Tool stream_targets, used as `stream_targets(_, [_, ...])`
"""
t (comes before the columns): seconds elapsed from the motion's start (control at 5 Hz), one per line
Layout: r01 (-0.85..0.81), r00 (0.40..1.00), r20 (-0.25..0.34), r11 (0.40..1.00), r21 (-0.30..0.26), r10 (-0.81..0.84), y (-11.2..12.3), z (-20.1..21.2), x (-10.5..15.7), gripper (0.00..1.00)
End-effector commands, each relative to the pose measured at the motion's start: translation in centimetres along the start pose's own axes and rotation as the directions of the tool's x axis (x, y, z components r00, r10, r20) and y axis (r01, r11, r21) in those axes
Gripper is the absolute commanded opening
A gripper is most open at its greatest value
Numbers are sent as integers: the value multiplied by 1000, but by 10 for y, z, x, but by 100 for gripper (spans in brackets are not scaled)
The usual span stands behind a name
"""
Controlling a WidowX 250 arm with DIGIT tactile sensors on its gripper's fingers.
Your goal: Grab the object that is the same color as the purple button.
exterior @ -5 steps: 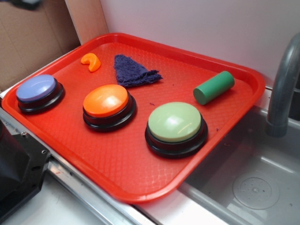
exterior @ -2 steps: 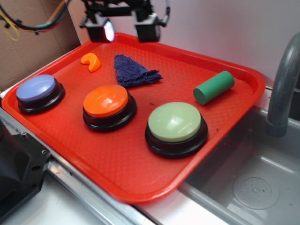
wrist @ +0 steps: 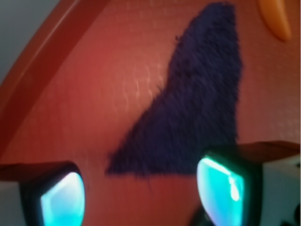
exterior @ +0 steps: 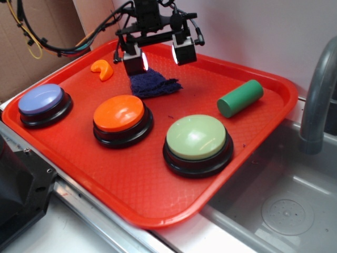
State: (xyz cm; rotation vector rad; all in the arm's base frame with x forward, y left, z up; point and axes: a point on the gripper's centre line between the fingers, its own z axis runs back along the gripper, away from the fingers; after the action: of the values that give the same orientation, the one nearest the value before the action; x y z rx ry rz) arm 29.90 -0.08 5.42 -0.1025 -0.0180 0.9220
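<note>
A small dark purple fuzzy cloth (exterior: 154, 84) lies near the back of the red tray (exterior: 131, 179); the wrist view shows the cloth (wrist: 197, 108) as a dark triangle. My gripper (exterior: 159, 59) hangs open just above its far part, one finger on each side, nothing between them. In the wrist view the gripper (wrist: 141, 197) has its glowing fingertips (wrist: 221, 188) at the bottom, straddling the cloth's near edge. The purple button (exterior: 41, 101) with a black base sits at the tray's left end, far from the gripper.
An orange button (exterior: 119, 114) and a pale green button (exterior: 196, 138) stand in a row on the tray. A small orange curved piece (exterior: 102, 69) lies left of the cloth, a green cylinder (exterior: 240, 98) to the right. A sink basin (exterior: 284, 211) and faucet (exterior: 318, 89) are at right.
The gripper came into view at the back and has dropped down and forward over the cloth, covering its far tip. Nothing on the tray has moved.
</note>
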Motion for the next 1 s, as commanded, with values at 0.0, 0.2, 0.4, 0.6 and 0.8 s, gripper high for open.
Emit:
stream_targets(0.0, [-78, 997, 17, 997, -8, 78, 54, -12, 44, 100])
stream_targets(0.2, [-73, 996, -44, 997, 28, 74, 57, -28, 46, 100])
stream_targets(0.4, [-63, 996, -57, 998, 24, 65, 53, -38, 41, 0])
stream_targets(0.6, [14, 998, -56, 1000, 23, -13, 48, -23, 37, 0])
stream_targets(0.8, [268, 963, -3, 963, -38, -268, 36, 25, 26, 0])
